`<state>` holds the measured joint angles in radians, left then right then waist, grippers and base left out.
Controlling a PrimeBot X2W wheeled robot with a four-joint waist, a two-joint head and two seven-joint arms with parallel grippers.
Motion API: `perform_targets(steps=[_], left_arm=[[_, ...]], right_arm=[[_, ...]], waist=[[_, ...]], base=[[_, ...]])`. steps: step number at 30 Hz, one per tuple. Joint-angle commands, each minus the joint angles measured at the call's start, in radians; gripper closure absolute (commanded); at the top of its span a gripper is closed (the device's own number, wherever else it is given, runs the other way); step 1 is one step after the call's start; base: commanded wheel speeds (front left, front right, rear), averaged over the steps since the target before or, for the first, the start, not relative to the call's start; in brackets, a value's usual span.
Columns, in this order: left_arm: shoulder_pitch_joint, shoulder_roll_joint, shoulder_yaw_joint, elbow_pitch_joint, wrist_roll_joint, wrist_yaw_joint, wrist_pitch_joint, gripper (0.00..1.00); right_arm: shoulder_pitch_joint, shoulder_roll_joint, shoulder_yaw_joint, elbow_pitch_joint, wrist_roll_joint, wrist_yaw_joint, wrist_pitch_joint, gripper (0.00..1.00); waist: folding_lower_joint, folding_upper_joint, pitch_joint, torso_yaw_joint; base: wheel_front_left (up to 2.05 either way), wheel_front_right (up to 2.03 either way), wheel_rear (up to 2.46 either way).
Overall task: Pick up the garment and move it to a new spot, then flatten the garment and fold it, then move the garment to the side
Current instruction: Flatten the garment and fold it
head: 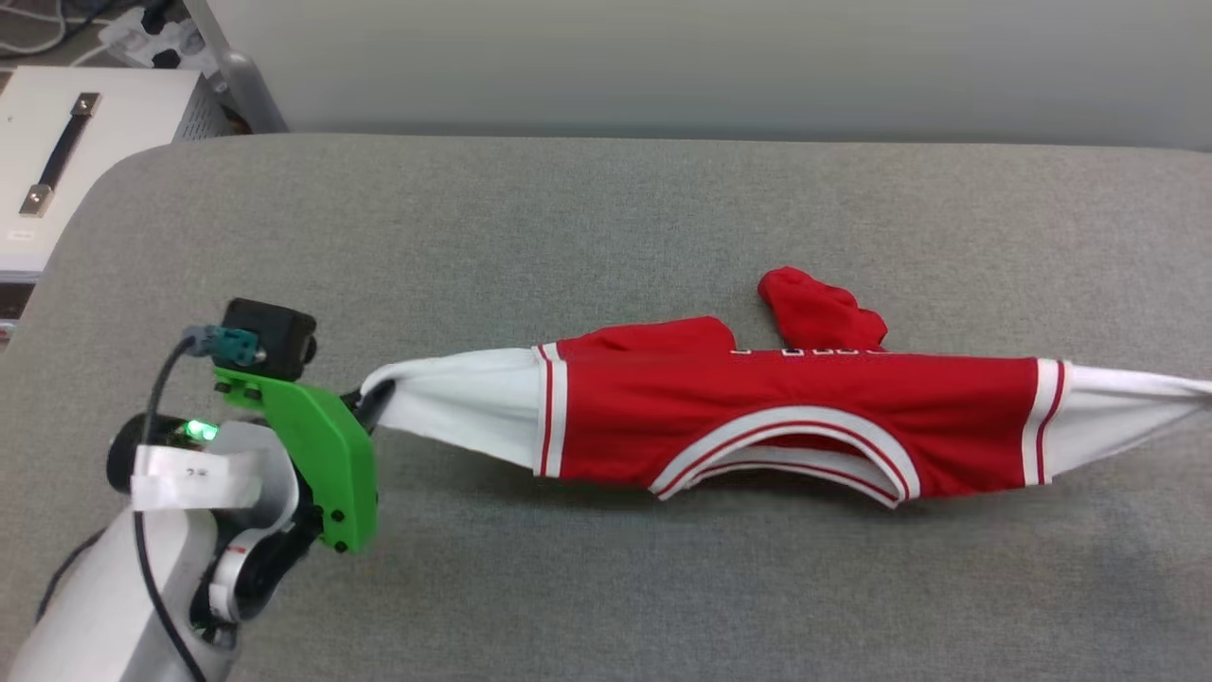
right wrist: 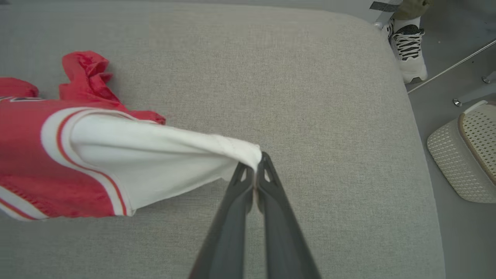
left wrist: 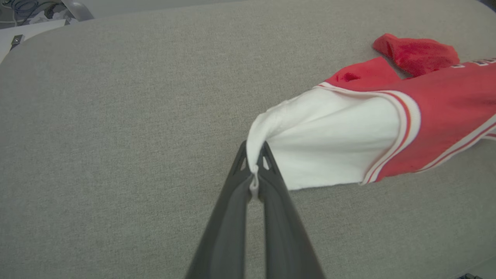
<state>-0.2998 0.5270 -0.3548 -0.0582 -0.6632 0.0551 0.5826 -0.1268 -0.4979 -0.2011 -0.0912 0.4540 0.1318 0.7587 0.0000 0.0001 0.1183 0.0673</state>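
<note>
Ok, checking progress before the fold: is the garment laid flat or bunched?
Not flat. The garment is stretched between the left gripper and right gripper, each shut on a white sleeve, with red cloth bunched behind.

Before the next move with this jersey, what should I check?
1. Left fingers shut on a white sleeve: ok.
2. Right fingers shut on the other sleeve: ok.
3. Garment stretched between both grips: ok.
4. Red cloth lying flat: not ok, a bunch sticks out behind.
5. Number side up: cannot tell.
6. Person's shoe off the grey surface: ok.
</note>
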Motion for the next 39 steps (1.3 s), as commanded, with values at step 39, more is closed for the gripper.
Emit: perform_targets(steps=[39], left_arm=[[-0.563,0.177,0.214,-0.196,0.046,-0.041,-0.078,1.0]], right_arm=[[-0.79,-0.203,0.126,0.123,0.078,-0.001,-0.227,1.0]], waist=[[0.0,-0.0001,0.228,-0.081]], base=[[0.0,0.0,0.0]])
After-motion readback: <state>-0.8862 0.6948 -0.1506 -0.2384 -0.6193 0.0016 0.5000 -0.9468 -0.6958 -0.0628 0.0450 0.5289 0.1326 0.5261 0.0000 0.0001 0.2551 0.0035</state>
